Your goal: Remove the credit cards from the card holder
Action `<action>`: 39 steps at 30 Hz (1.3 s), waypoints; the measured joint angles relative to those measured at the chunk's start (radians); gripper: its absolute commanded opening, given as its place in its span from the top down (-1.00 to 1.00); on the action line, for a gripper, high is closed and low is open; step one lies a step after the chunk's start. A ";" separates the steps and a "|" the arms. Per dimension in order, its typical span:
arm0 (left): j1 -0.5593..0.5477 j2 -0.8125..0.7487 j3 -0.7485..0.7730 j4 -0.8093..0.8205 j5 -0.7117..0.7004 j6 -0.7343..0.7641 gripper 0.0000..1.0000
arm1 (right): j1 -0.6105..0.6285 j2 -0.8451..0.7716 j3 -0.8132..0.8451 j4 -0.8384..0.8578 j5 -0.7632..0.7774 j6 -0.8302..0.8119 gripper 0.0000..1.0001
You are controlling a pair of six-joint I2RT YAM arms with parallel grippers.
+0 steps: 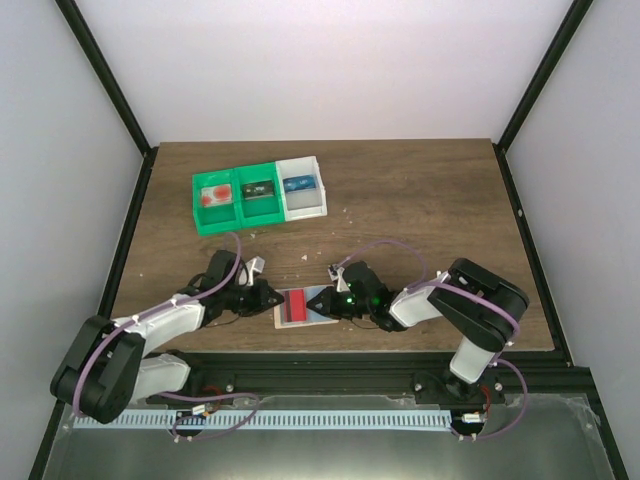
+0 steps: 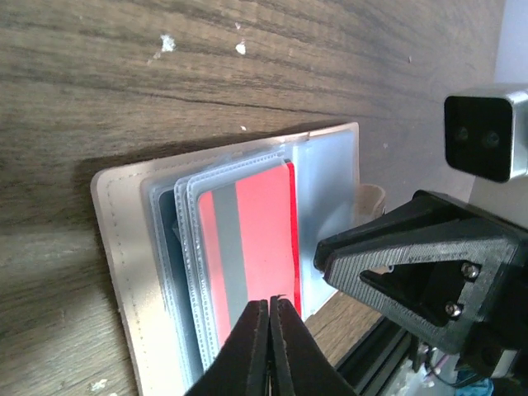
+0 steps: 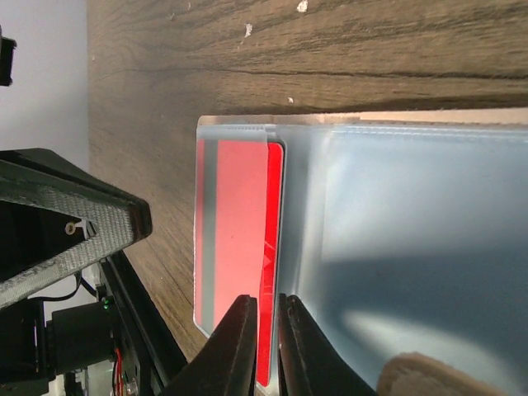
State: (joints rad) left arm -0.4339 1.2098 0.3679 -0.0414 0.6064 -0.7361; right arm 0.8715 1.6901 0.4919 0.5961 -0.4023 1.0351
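Because the holder (image 1: pixel 318 318) lies open near the worktop's (image 1: pixel 420 200) front edge, between both hands, the coming move turns on the red card (image 1: pixel 296 306). Its long axis runs near to far. One long edge peeks from the clear sleeve (image 2: pixel 194 247), pointing right. The right hand (image 3: pixel 264 307) is nearer that bare strip, fingers (image 3: pixel 231 346) a slit apart; I cannot tell whether it grips. The left hand (image 2: pixel 270 307) is pinched closed at the card's left side. Farther back, three cards (image 1: pixel 260 190) sit in trays (image 1: pixel 235 225).
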 measured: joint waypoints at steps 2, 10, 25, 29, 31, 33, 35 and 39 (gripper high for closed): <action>-0.001 0.006 -0.014 0.031 0.019 -0.003 1.00 | 0.000 0.000 0.000 0.000 0.000 0.000 0.77; -0.001 0.061 -0.056 0.101 0.051 -0.015 1.00 | 0.000 0.047 0.010 0.008 -0.024 0.002 0.71; -0.001 0.116 -0.063 0.129 0.041 0.010 1.00 | -0.005 0.074 0.019 0.051 -0.064 0.002 0.72; -0.001 0.116 -0.063 0.130 0.038 0.011 1.00 | -0.005 0.087 0.019 0.070 -0.077 0.002 0.76; -0.001 0.116 -0.063 0.131 0.038 0.011 1.00 | -0.005 0.091 0.019 0.083 -0.084 0.002 0.77; -0.001 0.116 -0.063 0.132 0.037 0.011 1.00 | -0.005 0.096 0.019 0.095 -0.092 0.002 0.77; -0.001 0.116 -0.063 0.134 0.034 0.011 1.00 | -0.006 0.100 0.019 0.101 -0.096 0.002 0.78; -0.001 0.116 -0.064 0.135 0.033 0.011 1.00 | -0.006 0.106 0.019 0.108 -0.102 0.002 0.97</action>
State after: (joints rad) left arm -0.4351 1.3254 0.3042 0.0937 0.6395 -0.7246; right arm 0.8650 1.7958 0.5114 0.7044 -0.5045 1.0367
